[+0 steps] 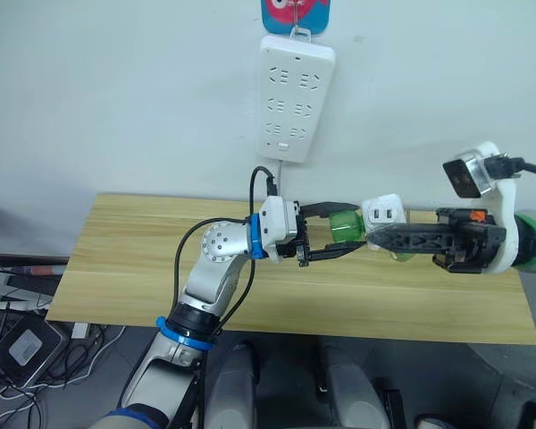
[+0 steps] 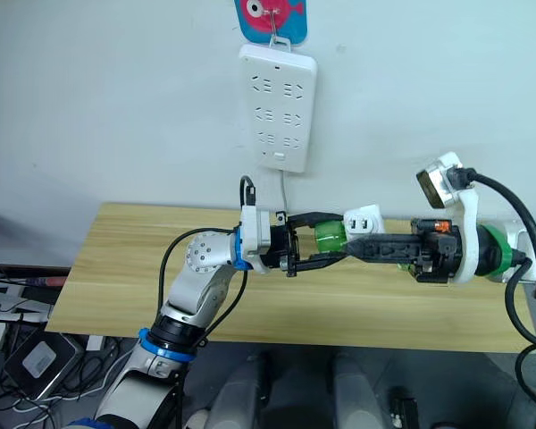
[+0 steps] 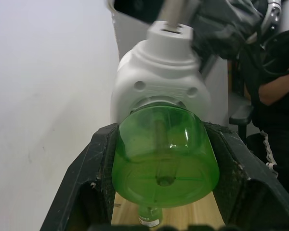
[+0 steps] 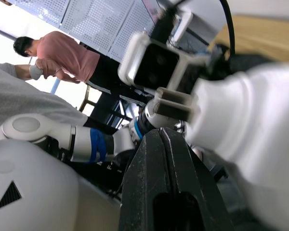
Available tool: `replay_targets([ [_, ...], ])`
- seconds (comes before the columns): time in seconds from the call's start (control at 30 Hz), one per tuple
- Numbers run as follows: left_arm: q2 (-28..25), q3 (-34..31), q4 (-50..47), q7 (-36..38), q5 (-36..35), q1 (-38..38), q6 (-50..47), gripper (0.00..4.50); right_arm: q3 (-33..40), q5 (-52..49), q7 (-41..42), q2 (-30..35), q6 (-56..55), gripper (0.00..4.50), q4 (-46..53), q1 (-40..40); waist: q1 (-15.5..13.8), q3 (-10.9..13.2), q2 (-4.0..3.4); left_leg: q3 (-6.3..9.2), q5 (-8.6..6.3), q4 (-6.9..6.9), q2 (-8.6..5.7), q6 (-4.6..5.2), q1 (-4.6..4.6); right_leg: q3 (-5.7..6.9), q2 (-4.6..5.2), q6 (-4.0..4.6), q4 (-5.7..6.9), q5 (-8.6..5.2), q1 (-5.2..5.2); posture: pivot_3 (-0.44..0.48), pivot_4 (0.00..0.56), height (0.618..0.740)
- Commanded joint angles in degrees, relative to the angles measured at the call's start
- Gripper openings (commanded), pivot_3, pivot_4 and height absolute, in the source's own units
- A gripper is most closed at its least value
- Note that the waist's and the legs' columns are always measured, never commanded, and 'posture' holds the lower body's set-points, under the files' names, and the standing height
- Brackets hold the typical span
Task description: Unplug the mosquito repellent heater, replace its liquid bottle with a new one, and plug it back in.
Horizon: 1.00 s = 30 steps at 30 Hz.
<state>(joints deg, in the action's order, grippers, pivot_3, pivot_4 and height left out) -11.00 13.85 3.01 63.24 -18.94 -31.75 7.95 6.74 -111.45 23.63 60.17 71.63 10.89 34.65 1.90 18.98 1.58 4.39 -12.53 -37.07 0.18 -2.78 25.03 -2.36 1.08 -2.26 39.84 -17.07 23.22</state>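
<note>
Heater point(image 1: 383, 213), unplugged above table right of centre, beside R gripper point(image 1: 381, 239); L gripper point(image 1: 335, 236) clamps green bottle point(image 1: 346, 225), should twist w/o tilting.

Silver arms w/ blue rings, black cables, black grippers.

Both arms reach inward, left gripper point(image 1: 339, 239) clamped around green bottle, right gripper point(image 1: 380, 239) shut, fingers meeting.
</note>
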Motion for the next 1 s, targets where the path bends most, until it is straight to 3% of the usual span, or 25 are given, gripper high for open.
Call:
replay_targets([
  [0.03, 0.27, 0.90, -1.95, 0.62, -0.50, 0.39, 0.90, 2.25, -0.85, -1.55, -3.75, -0.86, -1.66, 0.02, -1.72, 5.07, -0.06, 0.00, 0.00, 0.00, 0.00, 0.00, -0.01, 0.00, 0.00, 0.00, 0.00, 0.00, 0.01, 0.00, 0.00, 0.009, 0.296, 0.740],
  [0.17, 0.16, 1.31, -2.26, 1.24, -0.79, 0.57, 0.86, 2.25, -3.49, 1.78, -10.05, -1.42, -2.66, 0.02, -2.62, 8.24, -0.15, 0.00, 0.00, 0.04, 0.00, 0.04, 0.00, 0.00, 0.03, 0.05, 0.01, 0.00, -0.06, 0.00, 0.00, 0.009, 0.296, 0.740],
  [0.53, 0.62, 0.60, -3.33, 1.74, -2.30, 0.36, 0.03, 2.25, -4.87, 28.05, -0.43, -3.85, -2.57, 0.02, -2.04, 4.42, -0.19, -0.01, -0.01, 0.06, 0.00, 0.03, -0.01, 0.00, 0.05, 0.04, 0.04, 0.00, -0.09, 0.00, 0.04, 0.028, 0.283, 0.740],
  [1.0, 1.46, 0.09, -3.92, 1.57, -3.00, -0.08, -1.08, 2.25, -1.55, 31.65, 4.25, -6.41, 0.78, 0.02, 0.95, -0.29, -0.22, -0.01, -0.01, 0.04, 0.00, 0.01, -0.02, -0.01, 0.05, 0.04, 0.04, 0.00, -0.02, 0.00, 0.04, 0.028, 0.283, 0.740],
])
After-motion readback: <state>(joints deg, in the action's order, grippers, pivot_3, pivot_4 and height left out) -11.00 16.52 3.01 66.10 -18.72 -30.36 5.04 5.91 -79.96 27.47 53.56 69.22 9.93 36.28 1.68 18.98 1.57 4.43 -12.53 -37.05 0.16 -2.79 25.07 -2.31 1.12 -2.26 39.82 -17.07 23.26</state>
